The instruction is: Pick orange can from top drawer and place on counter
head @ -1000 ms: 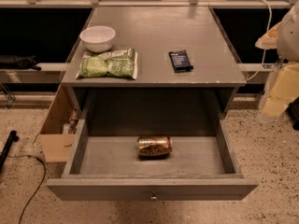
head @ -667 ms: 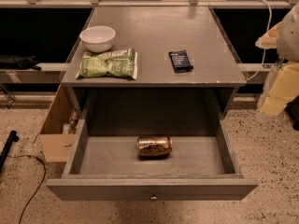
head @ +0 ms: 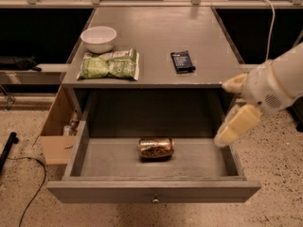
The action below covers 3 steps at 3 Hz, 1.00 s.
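The can (head: 156, 147) lies on its side on the floor of the open drawer (head: 118, 193), about midway across and closer to the front panel than to the back. It is a short cylinder, shiny copper-orange with a mottled brown patch and pale metal ends pointing left and right. The drawer is wide and shallow, of dull grey wood with worn edges, and has a small metal knob (head: 155, 200) at the centre of its front.

Above it the counter (head: 156, 32) is a flat, matte grey square with scuffed pale edges. On it a smooth, round white bowl (head: 98, 38) stands near the left edge. Just in front of that lies a crinkled green bag (head: 110, 64), and a flat dark packet (head: 182, 61) lies right of centre.

The gripper (head: 222, 113) hangs at the drawer's right side, below the counter's front right corner and well apart from the can. Its cream, blocky fingers (head: 239, 124) are spread wide and hold nothing. The arm (head: 284, 79) behind it is smooth and white.

A brown cardboard box (head: 57, 136) stands left of the cabinet on a speckled floor (head: 274, 212).
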Tool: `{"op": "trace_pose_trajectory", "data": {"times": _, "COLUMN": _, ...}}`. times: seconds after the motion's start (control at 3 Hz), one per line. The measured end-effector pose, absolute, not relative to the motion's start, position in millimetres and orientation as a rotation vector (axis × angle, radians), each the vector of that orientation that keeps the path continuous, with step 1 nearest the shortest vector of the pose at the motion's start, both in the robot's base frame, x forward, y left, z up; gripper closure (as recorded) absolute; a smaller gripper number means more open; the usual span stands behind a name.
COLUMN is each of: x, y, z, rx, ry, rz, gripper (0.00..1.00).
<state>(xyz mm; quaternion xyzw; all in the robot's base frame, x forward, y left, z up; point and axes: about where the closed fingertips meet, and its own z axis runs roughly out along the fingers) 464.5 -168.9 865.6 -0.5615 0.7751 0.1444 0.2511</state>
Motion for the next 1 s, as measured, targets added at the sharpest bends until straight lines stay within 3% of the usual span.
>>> {"op": "trace_pose_trajectory", "data": {"times": 0.33, "x": 467, "y": -126, "z": 814, "rx": -1.502, "ry": 2.086, "rz": 0.589, "gripper": 0.0}}
{"op": "trace_pose_trajectory", "data": {"times": 1.0, "x": 464, "y": -125, "z": 795, "rx": -1.43, "ry": 2.072, "rz": 0.647, "gripper": 0.0}}
